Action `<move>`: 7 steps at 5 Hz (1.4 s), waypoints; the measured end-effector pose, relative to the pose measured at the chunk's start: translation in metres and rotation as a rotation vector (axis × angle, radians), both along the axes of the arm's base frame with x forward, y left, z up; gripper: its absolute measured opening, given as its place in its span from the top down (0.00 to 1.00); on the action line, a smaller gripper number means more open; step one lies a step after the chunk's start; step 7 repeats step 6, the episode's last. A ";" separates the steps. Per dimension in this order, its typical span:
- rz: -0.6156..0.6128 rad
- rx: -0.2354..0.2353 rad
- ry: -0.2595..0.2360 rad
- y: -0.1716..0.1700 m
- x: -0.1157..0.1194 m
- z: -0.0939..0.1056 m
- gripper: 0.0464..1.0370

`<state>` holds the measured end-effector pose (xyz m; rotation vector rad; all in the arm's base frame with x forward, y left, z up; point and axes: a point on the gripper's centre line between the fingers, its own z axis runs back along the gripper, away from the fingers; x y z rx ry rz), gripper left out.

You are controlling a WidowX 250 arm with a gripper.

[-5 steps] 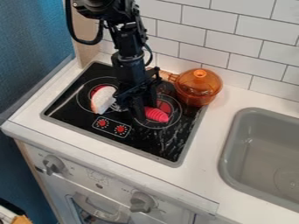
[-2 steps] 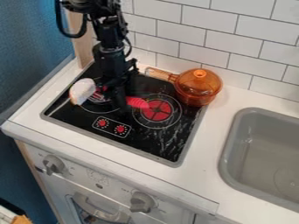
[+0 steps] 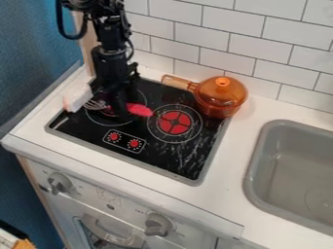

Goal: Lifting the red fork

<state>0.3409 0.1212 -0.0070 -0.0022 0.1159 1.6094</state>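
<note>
The black gripper [image 3: 122, 111] hangs over the left burner of the stove, shut on the red fork [image 3: 139, 110]. The fork's ridged red handle sticks out to the right of the fingers, and its metal tines point left. At the tines' end is a white piece of toy food [image 3: 77, 96] with an orange-brown edge, near the stove's left rim. Whether the tines touch it or are stuck in it, I cannot tell. The fork's middle is hidden behind the fingers.
An orange see-through pot [image 3: 221, 97] with a lid stands at the stove's back right corner, its handle pointing left. A grey sink [image 3: 260, 146] lies to the right. A tiled wall [image 3: 280, 53] rises behind the counter.
The gripper has moved left from the right burner with the fork. The white piece has moved left along with it, from the left burner to the stove's left rim.
</note>
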 end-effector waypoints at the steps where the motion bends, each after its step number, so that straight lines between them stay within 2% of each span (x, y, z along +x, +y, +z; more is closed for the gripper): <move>1: 0.043 0.014 -0.017 0.013 0.005 -0.001 0.67; 2: 0.056 0.034 -0.033 0.019 0.009 0.003 0.67; 3: 0.028 0.024 -0.028 0.015 0.007 -0.001 0.67; 4: -0.052 0.015 -0.029 -0.003 0.002 -0.006 0.67; 6: -0.200 0.082 -0.142 -0.022 0.010 0.014 0.67; 7: -0.200 0.082 -0.142 -0.022 0.010 0.014 0.67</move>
